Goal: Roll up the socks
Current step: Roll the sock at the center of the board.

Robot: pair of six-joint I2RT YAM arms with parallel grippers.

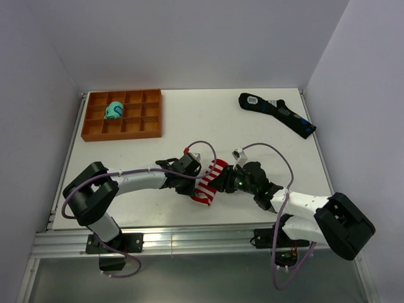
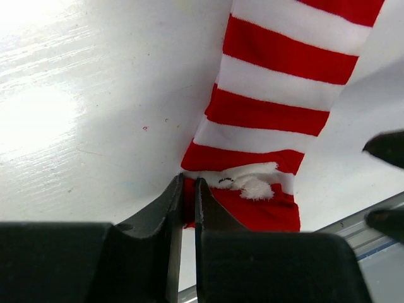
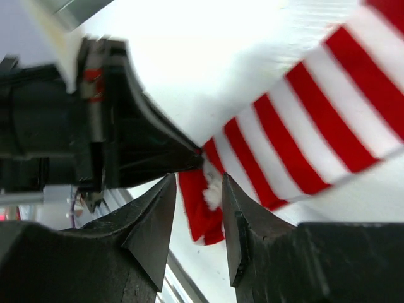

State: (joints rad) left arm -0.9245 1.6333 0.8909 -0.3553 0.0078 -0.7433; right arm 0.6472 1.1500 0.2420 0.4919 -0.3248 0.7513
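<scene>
The red and white striped socks [image 1: 208,183] lie flat on the white table between my two arms, red cuff with a white fluffy mark toward the front edge. My left gripper [image 1: 191,178] is shut on the left edge of the red cuff [image 2: 243,211], its fingers [image 2: 169,208] pinching the fabric. My right gripper [image 3: 199,183] is open, its jaws held above and to the right of the same cuff end [image 3: 202,211] without closing on it. In the right wrist view the left gripper's fingertips [image 3: 183,158] touch the cuff's corner.
An orange compartment tray [image 1: 91,126] at the back left holds a teal sock bundle [image 1: 114,110]. A long black sock with white and grey patches [image 1: 278,113] lies at the back right. The table's metal front rail [image 1: 189,240] runs close below the socks.
</scene>
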